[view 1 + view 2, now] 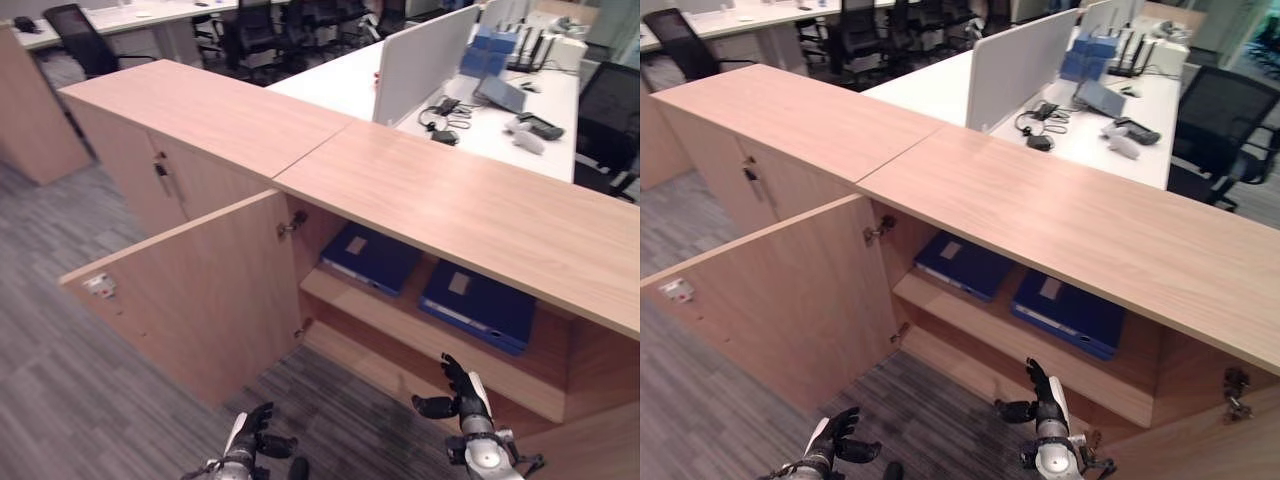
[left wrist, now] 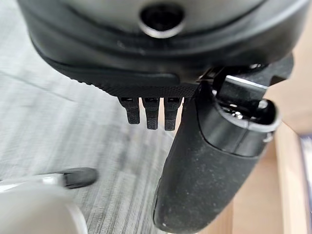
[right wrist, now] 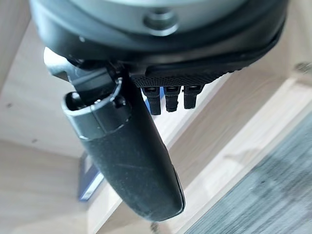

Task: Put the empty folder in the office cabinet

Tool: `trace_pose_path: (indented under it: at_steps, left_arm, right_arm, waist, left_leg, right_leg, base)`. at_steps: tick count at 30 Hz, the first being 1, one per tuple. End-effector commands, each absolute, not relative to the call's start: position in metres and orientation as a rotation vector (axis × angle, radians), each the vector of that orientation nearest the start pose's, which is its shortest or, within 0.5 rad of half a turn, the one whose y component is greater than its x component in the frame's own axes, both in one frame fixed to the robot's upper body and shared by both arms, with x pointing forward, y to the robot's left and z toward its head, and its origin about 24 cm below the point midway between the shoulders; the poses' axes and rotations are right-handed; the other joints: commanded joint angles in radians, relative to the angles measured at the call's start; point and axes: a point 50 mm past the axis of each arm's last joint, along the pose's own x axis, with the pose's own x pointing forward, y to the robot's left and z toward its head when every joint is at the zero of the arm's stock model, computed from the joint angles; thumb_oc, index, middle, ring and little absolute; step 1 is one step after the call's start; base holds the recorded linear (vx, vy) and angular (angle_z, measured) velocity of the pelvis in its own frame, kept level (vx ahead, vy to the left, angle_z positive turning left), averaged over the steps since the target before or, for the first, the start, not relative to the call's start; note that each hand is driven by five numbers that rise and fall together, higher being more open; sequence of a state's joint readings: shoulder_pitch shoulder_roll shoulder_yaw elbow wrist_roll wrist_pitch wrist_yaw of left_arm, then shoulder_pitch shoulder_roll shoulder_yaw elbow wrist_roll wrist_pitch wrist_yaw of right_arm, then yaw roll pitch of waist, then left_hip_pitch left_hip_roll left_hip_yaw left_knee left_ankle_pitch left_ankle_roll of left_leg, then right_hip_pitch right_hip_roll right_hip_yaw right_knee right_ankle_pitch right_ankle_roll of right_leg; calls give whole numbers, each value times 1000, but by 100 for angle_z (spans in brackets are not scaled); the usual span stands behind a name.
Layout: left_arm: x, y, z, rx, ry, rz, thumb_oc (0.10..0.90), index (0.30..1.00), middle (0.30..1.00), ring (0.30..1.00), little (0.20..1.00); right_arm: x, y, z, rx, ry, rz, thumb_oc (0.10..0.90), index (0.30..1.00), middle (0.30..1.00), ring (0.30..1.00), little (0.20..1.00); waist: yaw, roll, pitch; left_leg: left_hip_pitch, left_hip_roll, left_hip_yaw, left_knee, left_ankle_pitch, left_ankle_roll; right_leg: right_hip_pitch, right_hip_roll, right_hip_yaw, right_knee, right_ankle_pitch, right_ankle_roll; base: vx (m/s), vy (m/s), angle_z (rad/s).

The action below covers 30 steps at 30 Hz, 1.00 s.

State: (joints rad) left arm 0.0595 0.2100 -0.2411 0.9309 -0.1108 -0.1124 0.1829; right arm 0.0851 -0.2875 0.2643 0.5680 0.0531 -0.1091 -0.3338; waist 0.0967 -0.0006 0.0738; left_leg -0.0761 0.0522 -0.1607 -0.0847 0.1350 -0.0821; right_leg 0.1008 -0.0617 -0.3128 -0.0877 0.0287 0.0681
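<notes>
On shelf, two labelled blue folders [image 1: 372,256], [image 1: 480,305]

Left hand [image 1: 250,440] low, fingers loosely spread, right hand [image 1: 462,393] raised, fingers straight, both empty

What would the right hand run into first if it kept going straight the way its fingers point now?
Probably the front edge of the cabinet shelf, or the blue folder lying on it just above. The right hand is empty, fingers straight, aimed into the open cabinet; depth is unclear.
</notes>
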Motion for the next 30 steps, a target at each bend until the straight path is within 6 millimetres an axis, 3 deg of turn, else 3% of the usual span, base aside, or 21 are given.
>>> trace_pose_path:
  at_steps: [1,4,5,7,10,16,20,22,23,25,26,27,30]
  left_arm:
    - [200,200,-105,167,613,197,800,900,900,900,900]
    - [194,201,-105,159,605,180,800,900,900,900,900]
    - [191,202,-106,164,610,172,800,900,900,900,900]
    - [149,246,-121,224,752,202,800,900,900,900,900]
    - [143,254,-125,245,790,219,800,900,900,900,900]
    - [150,253,-118,266,742,173,800,900,900,900,900]
    - [164,256,-107,292,671,140,800,900,900,900,900]
    - [172,259,-100,293,633,152,800,900,900,900,900]
    - [178,261,-95,301,602,157,800,900,900,900,900]
    - [184,262,-91,307,578,154,800,900,900,900,900]
    - [184,262,-91,307,578,154,800,900,900,900,900]
    - [193,258,-85,321,537,137,800,900,900,900,900]
    - [195,256,-84,314,522,129,800,900,900,900,900]
  right_arm:
    - [228,-213,-42,-357,276,-172,800,900,900,900,900]
    - [233,-214,-41,-353,278,-154,800,900,900,900,900]
    - [233,-214,-41,-348,282,-155,800,900,900,900,900]
    - [234,-231,-36,-337,262,-211,800,900,900,900,900]
    - [229,-236,-35,-312,258,-219,800,900,900,900,900]
    - [223,-238,-44,-266,302,-266,800,900,900,900,900]
    - [222,-233,-51,-225,336,-286,800,900,900,900,900]
    - [225,-228,-53,-219,345,-278,800,900,900,900,900]
    - [226,-224,-55,-210,351,-276,800,900,900,900,900]
    - [224,-222,-54,-203,345,-269,800,900,900,900,900]
    - [224,-222,-54,-203,345,-269,800,900,900,900,900]
    - [214,-225,-58,-216,363,-260,800,900,900,900,900]
    - [198,-231,-68,-235,414,-265,800,900,900,900,900]
  waist:
    - [12,-25,61]
    - [10,-30,75]
    - [7,-31,72]
    - [19,-21,72]
    - [4,-15,60]
    - [21,-30,42]
    - [44,-40,54]
    - [44,-45,70]
    - [39,-41,81]
    - [29,-36,78]
    - [30,-36,76]
    - [-15,-28,75]
    - [-30,-38,43]
  left_leg:
    - [21,36,120,19,-36,-49]
    - [27,112,300,106,-71,-36]
    - [34,127,322,120,-76,-37]
    - [53,167,341,167,-101,-54]
    - [79,188,386,176,-100,-62]
    - [82,131,383,116,-119,-31]
    - [91,77,377,99,-150,19]
    - [112,47,380,72,-153,42]
    - [119,43,376,58,-148,45]
    - [129,32,349,31,-140,52]
    - [126,33,350,30,-137,52]
    - [140,4,276,11,-135,54]
    - [136,-22,239,-3,-140,56]
  right_leg:
    - [-41,-93,0,31,-17,69]
    - [-69,-136,-57,73,-11,67]
    - [-70,-144,-71,79,-11,66]
    - [-58,-168,-130,100,-17,64]
    - [-42,-187,-188,109,-16,60]
    - [-21,-214,-217,150,-4,80]
    - [-54,-278,-217,269,12,113]
    - [-108,-335,-193,383,84,154]
    - [-132,-337,-161,413,117,174]
    - [-157,-276,-58,401,73,168]
    - [-159,-274,-57,397,78,167]
    - [-168,-131,117,292,-32,137]
    - [-107,-104,140,171,-23,109]
  base:
    - [-171,79,89]
    - [-191,115,63]
    - [-144,108,89]
    - [-133,130,77]
    - [-58,134,89]
    - [74,155,83]
    - [48,217,21]
    - [27,221,16]
    - [-7,127,11]
    - [16,94,0]
    - [141,120,33]
    - [110,75,43]
    - [137,-27,97]
